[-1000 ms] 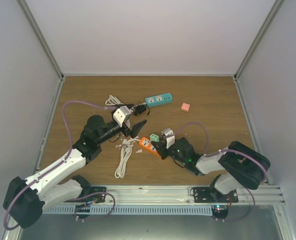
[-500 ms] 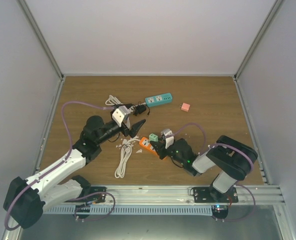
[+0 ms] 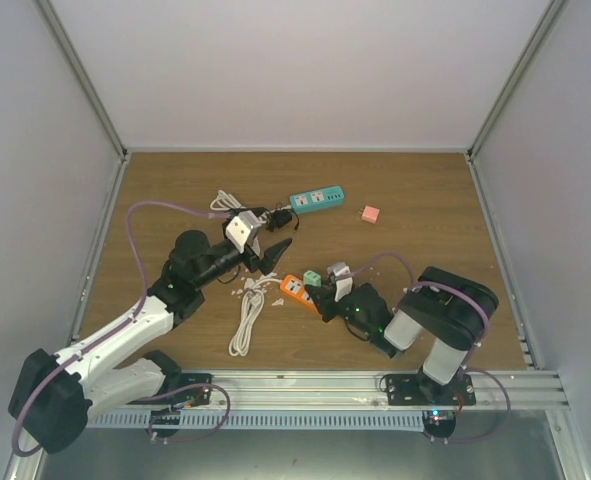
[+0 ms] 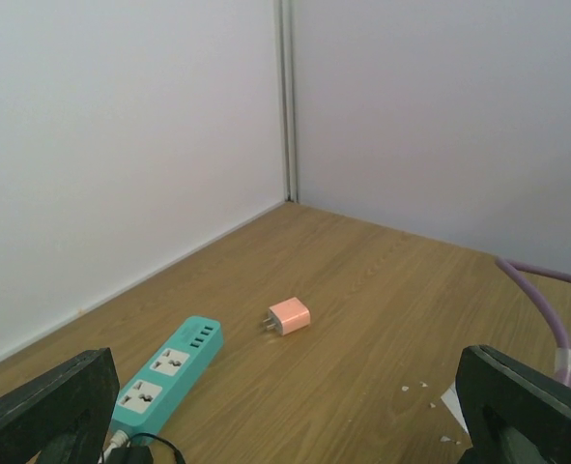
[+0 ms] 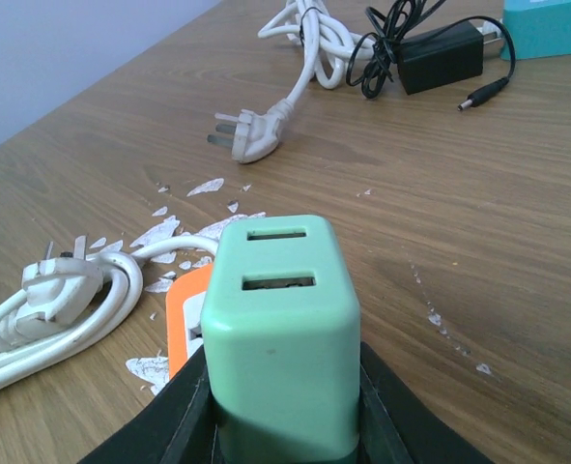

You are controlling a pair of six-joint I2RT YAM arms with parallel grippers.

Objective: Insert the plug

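The right gripper [image 5: 285, 425] is closed partway on the green plug [image 5: 285, 333]. Its two black fingers [image 5: 184, 411] press against the plug's opposite sides, and the plug's face with two slots is turned back toward the wrist camera. From above, the same grip shows low over the table [image 3: 425, 200], with the green plug [image 3: 312, 276] at the tips of the right gripper [image 3: 318, 285].

Just under and ahead of those tips lies the orange power strip [image 5: 184, 314], right against the plug's lower edge. The prongs are hidden, so I cannot tell whether they have reached a socket. Beside the strip is a looped white cable [image 5: 63, 300], with white flakes [image 5: 184, 227] around it. Farther ahead of the fingers lie a white plug [image 5: 251, 135] and a black adapter [image 5: 440, 55].

The left gripper [image 4: 285, 425] stands fully open and holds nothing, its fingers [image 4: 43, 406] spread wide and touching no object. Ahead of it lie the teal power strip [image 4: 164, 372] and, beyond that, a small pink adapter [image 4: 289, 316].
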